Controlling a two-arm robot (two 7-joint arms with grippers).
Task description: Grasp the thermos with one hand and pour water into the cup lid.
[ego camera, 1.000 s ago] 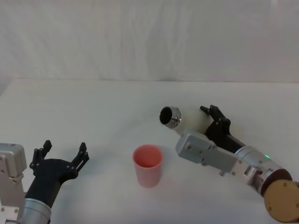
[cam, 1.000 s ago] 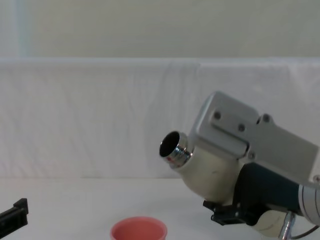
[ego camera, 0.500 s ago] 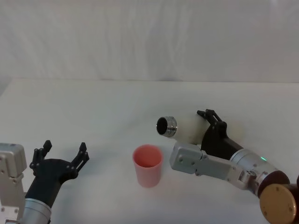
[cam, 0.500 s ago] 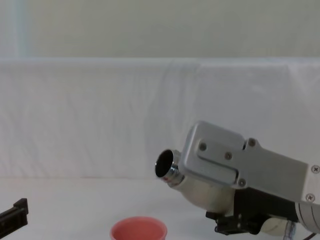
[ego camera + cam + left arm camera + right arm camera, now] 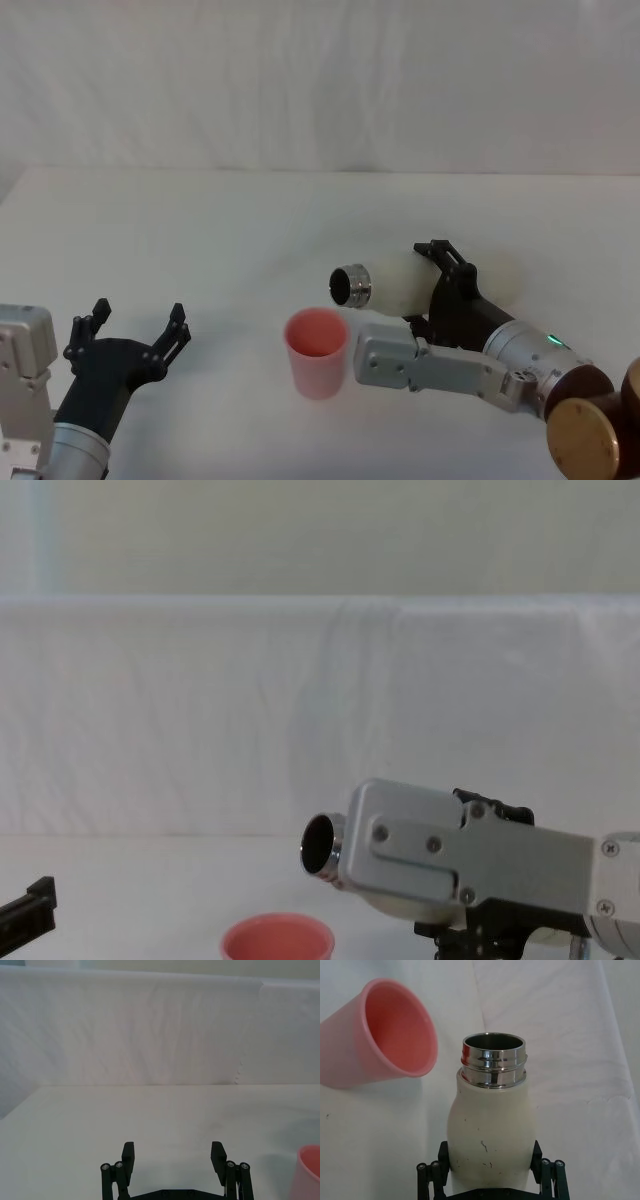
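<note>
Gripping the thermos (image 5: 395, 282) nearly level, the right hand (image 5: 440, 285) holds its steel mouth beside the cup lid (image 5: 317, 352).

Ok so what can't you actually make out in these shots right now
- Water: whether any is leaving the thermos cannot be told; its tilted steel neck looks dark inside in the head view.
- Thermos body, chest view: mostly hidden behind the right arm's silver housing.
- Cup lid: cut off by the chest view's bottom edge; its contents are unclear.
- Right pincer: shut on the thermos, its fingertips in view on either side of the bottle.
- Left pincer: open and idle.
</note>
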